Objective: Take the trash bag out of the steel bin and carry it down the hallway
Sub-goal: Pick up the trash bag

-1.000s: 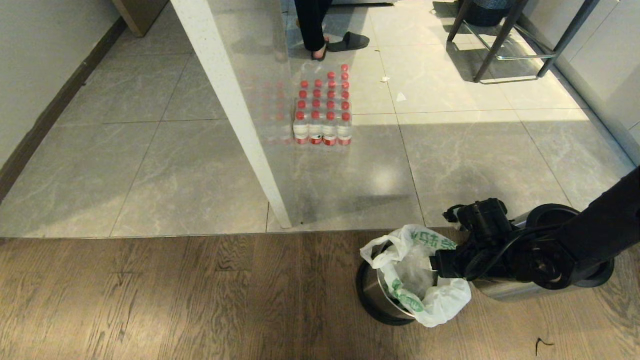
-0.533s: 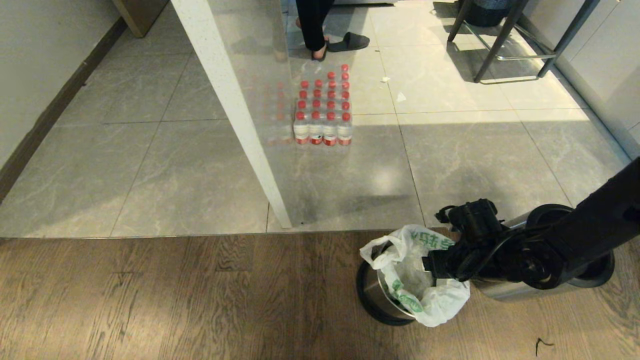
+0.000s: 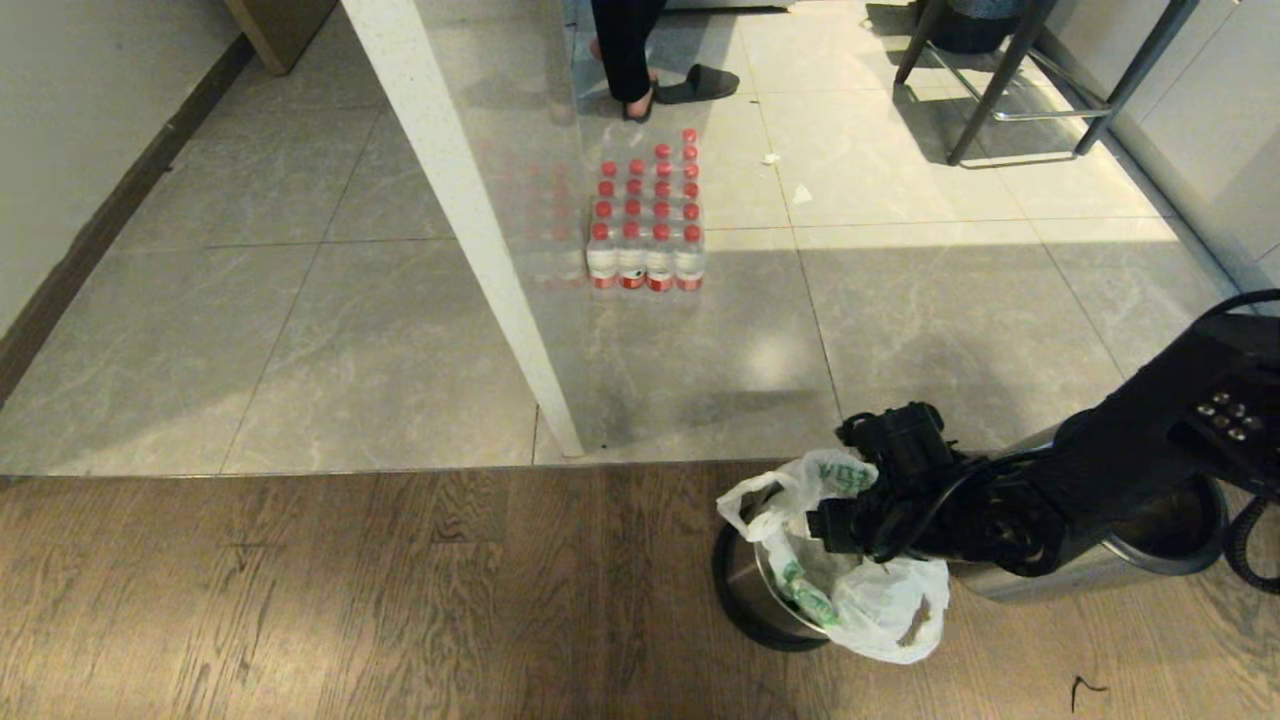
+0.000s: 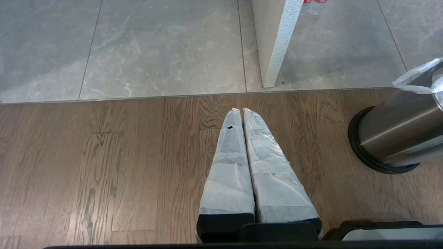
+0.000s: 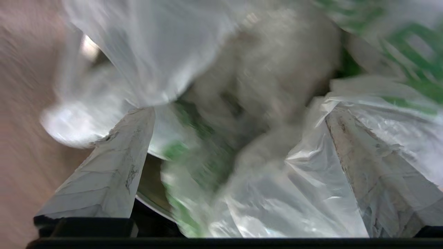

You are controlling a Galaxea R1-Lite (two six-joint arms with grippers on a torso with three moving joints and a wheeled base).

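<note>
Brown wood floor [image 3: 350, 590] meets grey tile floor [image 3: 300, 340] right in front of the robot, and the steel bin [image 3: 737, 585] stands on the wood near that line. At the bin, the right gripper [image 5: 238, 138] has its two fingers [image 5: 114, 166] spread wide apart, and the trash bag [image 3: 885, 610] fills the space between them. I cannot tell if the fingers touch the plastic. From the head view, the right gripper [image 3: 822, 525] sits over the mouth of the bag, with its black arm reaching in from the right. The bag is white with green print, it is inside the bin, and its edges hang over the rim. A second steel bin [image 3: 1170, 545] lies behind the arm. The left gripper [image 4: 242, 114] hangs over the wood floor well apart from the bin, with its fingers pressed together. Farther off on the tiles are a pack of water bottles [image 3: 645, 215] with red caps, a white post [image 3: 470, 230], a person's leg [image 3: 622, 50], a black slipper [image 3: 698, 84] and stool legs [image 3: 1000, 80].
</note>
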